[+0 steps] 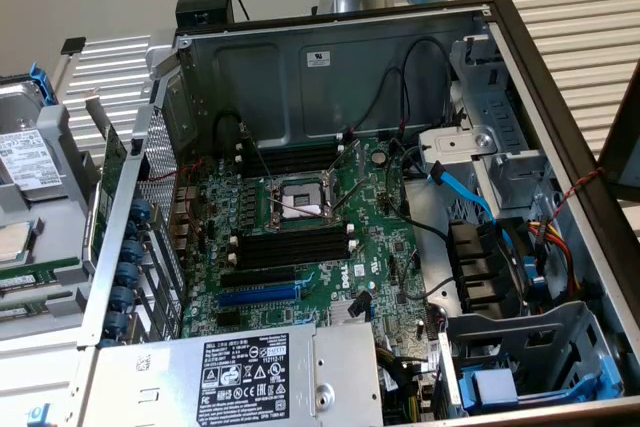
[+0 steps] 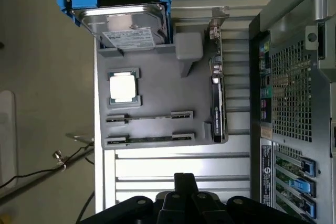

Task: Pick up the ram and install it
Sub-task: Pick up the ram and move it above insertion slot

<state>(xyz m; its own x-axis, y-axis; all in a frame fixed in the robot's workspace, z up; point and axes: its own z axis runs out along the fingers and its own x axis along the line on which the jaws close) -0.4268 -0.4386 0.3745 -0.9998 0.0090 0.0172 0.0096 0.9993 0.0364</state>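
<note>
Clearly nothing is done yet: your gripper (image 2: 185, 179) (closed, empty) hangs short of the ram (image 2: 149, 140), unpicked ahead.

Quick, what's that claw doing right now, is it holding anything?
Gripper: fingers shut, holding nothing. The ram lies in its grey tray.

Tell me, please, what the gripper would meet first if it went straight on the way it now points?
Probably the slatted tabletop, just short of the grey tray that holds the ram. The shut gripper hangs above it, though depth is unclear.
</note>
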